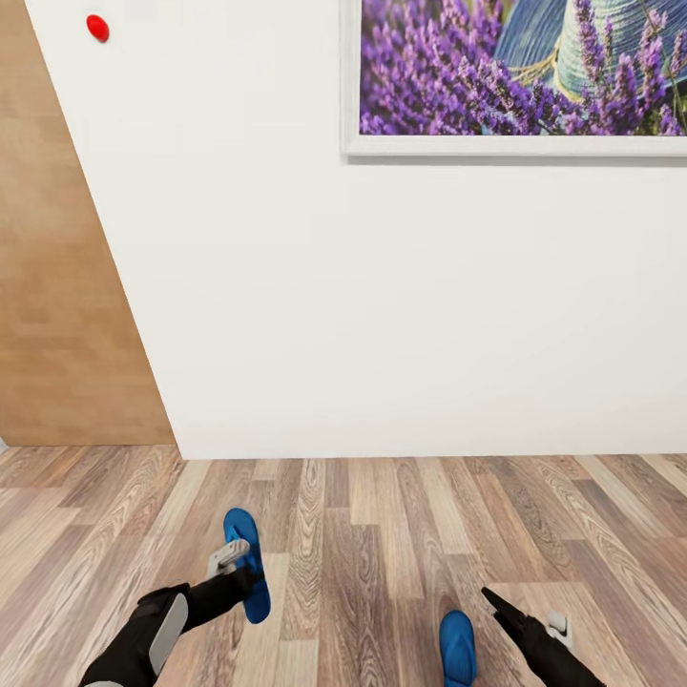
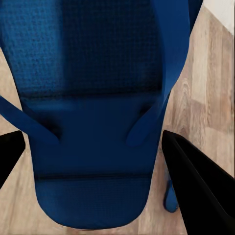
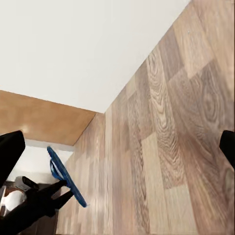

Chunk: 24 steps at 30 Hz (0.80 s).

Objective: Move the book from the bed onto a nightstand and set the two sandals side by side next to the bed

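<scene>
A white wall [image 1: 382, 305] fills most of the head view, meeting a wood-plank floor [image 1: 382, 534] along its base. High on the wall hangs a white-framed picture of purple lavender [image 1: 515, 72], and a small red dot [image 1: 97, 28] sits near the upper left. A light wooden panel [image 1: 57, 286] stands to the left of the wall. At the lower left, the left gripper [image 1: 239, 565] holds one bright blue sandal [image 1: 250, 563], its fingers clamped on it; the right wrist view shows this sandal [image 3: 66, 177] raised edge-on above the floor. In the left wrist view the sandal's sole and straps [image 2: 98, 122] sit very close, with a dark fingertip [image 2: 196, 186] at either side of it. The second blue sandal [image 1: 457, 647] lies flat on the floor near the bottom edge, just beside the right gripper [image 1: 506, 611], which hovers next to it with nothing in it. In the right wrist view its two fingertips [image 3: 10, 152] stand wide apart at opposite edges, over bare planks.
</scene>
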{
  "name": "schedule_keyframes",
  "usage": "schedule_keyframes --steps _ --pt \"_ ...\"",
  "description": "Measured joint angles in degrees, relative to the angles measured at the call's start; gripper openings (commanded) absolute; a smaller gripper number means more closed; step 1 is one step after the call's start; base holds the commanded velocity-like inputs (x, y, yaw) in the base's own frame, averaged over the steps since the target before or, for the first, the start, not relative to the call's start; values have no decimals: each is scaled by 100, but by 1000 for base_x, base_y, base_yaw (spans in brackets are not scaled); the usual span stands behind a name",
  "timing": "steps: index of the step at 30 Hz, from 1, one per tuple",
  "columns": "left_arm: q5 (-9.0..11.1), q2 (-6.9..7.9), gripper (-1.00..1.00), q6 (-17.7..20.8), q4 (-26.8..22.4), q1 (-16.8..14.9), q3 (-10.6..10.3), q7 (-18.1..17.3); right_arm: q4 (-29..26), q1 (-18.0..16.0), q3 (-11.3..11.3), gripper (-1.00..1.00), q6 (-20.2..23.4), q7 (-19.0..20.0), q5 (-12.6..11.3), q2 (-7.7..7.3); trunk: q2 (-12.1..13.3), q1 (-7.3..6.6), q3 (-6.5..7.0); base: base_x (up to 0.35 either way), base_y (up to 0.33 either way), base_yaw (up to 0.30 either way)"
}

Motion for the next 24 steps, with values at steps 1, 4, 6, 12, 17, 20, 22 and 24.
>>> schedule_keyframes --steps 1,4,6,12,17,20,22,24 --pt "80 18 -100 3 49 0 56 -89 -54 0 -1 100 9 -208 -3 -1 0 0 0 0 0 0" --pt "321 151 -100 11 292 0 197 -561 -426 -1 -6 100 29 -1124 -20 1 0 0 0 0 0 0" --pt "420 232 -100 16 423 0 252 -943 -819 -1 -4 100 43 -1796 -39 3 0 0 0 0 0 0" --pt "500 369 -100 9 558 0 316 -1633 -1679 -9 19 100 370 -3182 -75 10 0 0 0 0 0 0" --pt "556 407 -100 17 584 0 347 -1864 -2316 -41 46 100 1174 -4159 -104 13 0 0 0 0 0 0" --pt "615 407 -100 53 588 0 368 -1914 -2555 -196 104 100 1688 -4740 -84 16 0 0 0 0 0 0" --pt "636 407 -100 84 587 0 373 -1926 -2629 -342 183 100 1991 -5030 -84 19 0 0 0 0 0 0" --pt "650 400 -100 152 581 0 376 -1932 -2681 -580 330 100 2472 -5434 -35 22 0 0 1 0 0 0"
